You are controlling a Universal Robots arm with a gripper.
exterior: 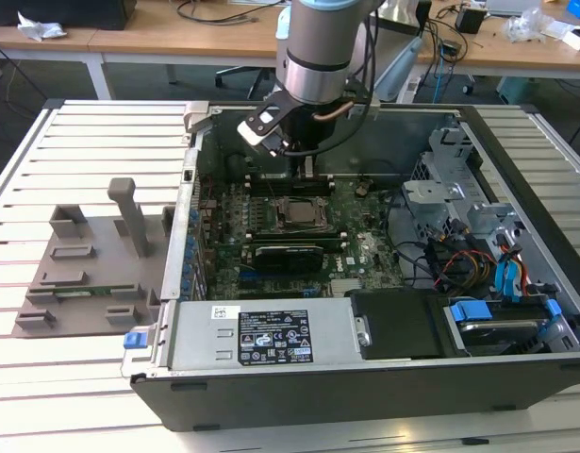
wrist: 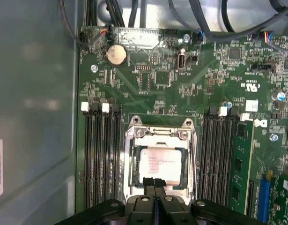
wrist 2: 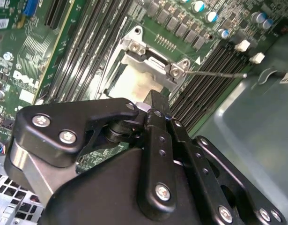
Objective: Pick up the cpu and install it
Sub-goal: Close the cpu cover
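Observation:
The cpu [wrist: 160,165], a pale silvery square, lies flat inside the open metal-framed socket [wrist: 134,133] on the green motherboard. From the exterior view it shows as a small grey square [exterior: 297,213] in the middle of the board. My gripper [wrist: 154,182] hangs just above the cpu's near edge, its two black fingers pressed together with nothing between them. In the second wrist view the gripper [wrist 2: 155,99] stands over the socket frame [wrist 2: 148,61] and hides only the near part of the cpu.
Rows of black memory slots [wrist: 101,159] flank the socket on both sides. The open computer case [exterior: 516,189] walls in the board, with cables and drive bays on the exterior view's right. A grey plastic tray [exterior: 91,274] with raised blocks lies outside on the slatted table.

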